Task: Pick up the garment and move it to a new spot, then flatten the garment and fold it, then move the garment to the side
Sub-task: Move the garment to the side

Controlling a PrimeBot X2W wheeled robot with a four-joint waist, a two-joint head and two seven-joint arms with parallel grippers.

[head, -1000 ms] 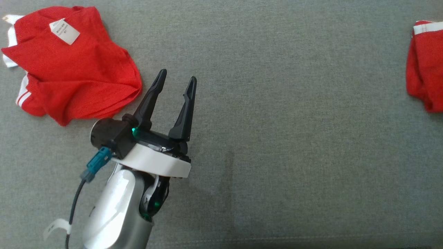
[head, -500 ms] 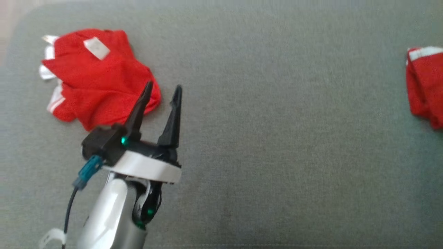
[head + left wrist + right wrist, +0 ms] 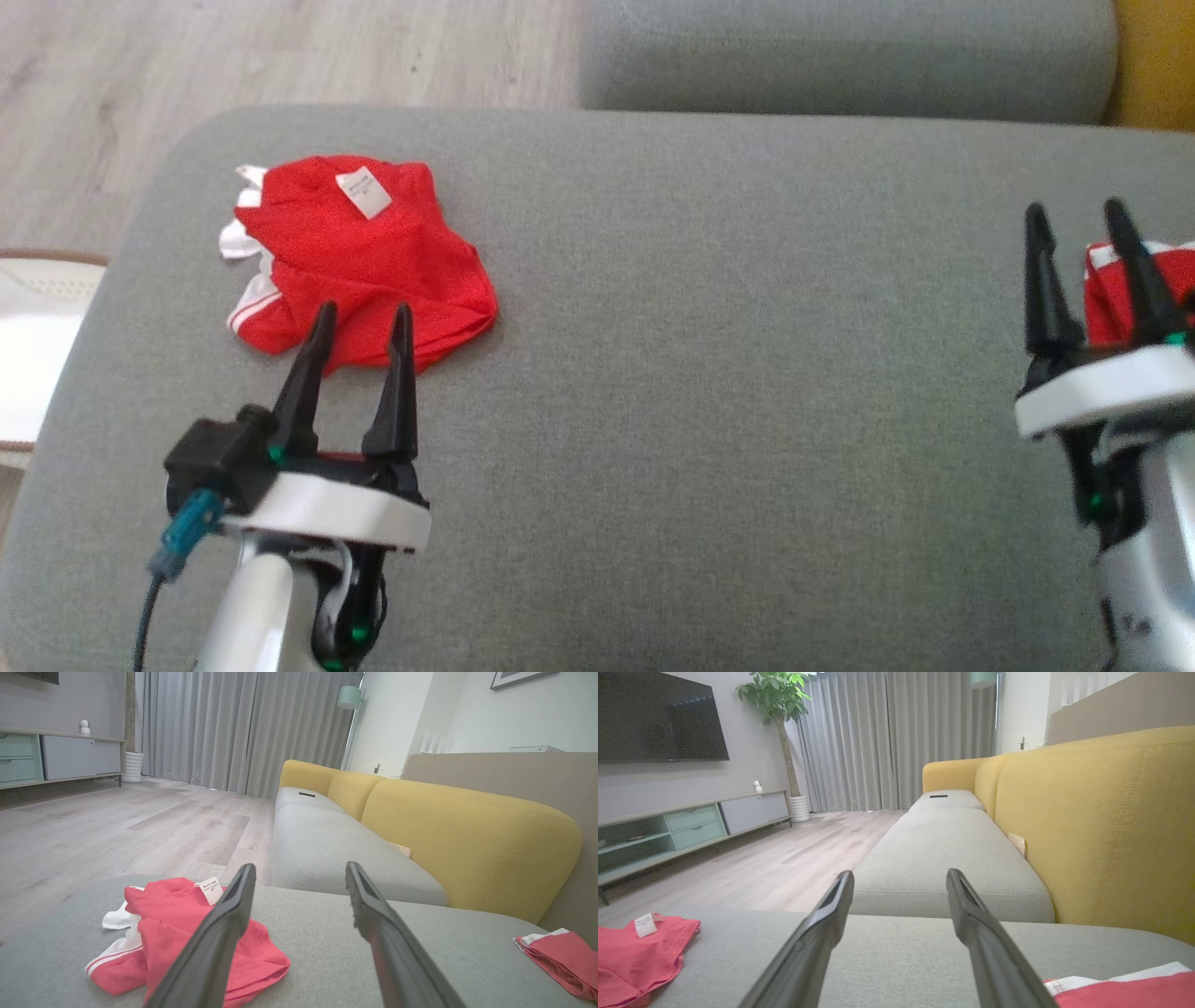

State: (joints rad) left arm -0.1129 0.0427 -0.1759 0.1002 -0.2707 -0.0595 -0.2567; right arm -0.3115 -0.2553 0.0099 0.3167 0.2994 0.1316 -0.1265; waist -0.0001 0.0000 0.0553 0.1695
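**Two red clothes on a big grey cushion**

A big grey cushion [image 3: 709, 392] takes up most of the head view. Past it, at 12 o'clock, is another grey sofa seat [image 3: 840, 56]. At 11 o'clock is a wooden floor [image 3: 280, 47]. In the left wrist view a yellow sofa back [image 3: 467, 830] runs along at 2 o'clock, and grey curtains [image 3: 224, 728] hang at 12 o'clock.

The red garment [image 3: 364, 252] lies crumpled on the cushion at 10 o'clock in the head view. The left end effector [image 3: 364, 311] has its two fingers apart and holds nothing. The garment is at 12 o'clock from it. The fingertips show over the garment's near edge, but I cannot tell if they touch it.

A second red garment [image 3: 1104, 299] lies at 3 o'clock, by the right edge of the head view. The right end effector [image 3: 1072, 208] also has its fingers apart and holds nothing. This garment is at 1 o'clock from it, just behind the right finger.

A small white tag [image 3: 363, 191] sits on top of the crumpled garment.
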